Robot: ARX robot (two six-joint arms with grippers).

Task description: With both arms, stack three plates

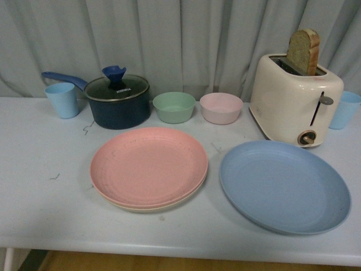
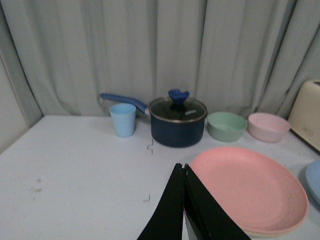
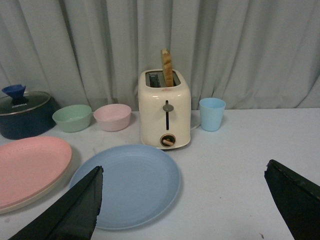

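The blue plate lies alone on the desk, just ahead of and below the right gripper, whose jaws are spread wide and hold nothing. It is the one plate not yet stacked. The pink plate already sits on the beige plate, and that pair lies just ahead of the left gripper, which is clenched tight on nothing.

The blue plate looks like light, stiff matte plastic. It should not flex or break, and probably won't slip much. Its shallow rim hugs the desk, so the hold likely belongs on the rim nearest the right gripper, one finger working under the lip and one on top.

Beyond the plate from that gripper the toaster stands close, a bread slice poking out. It leaves little room on the far side.
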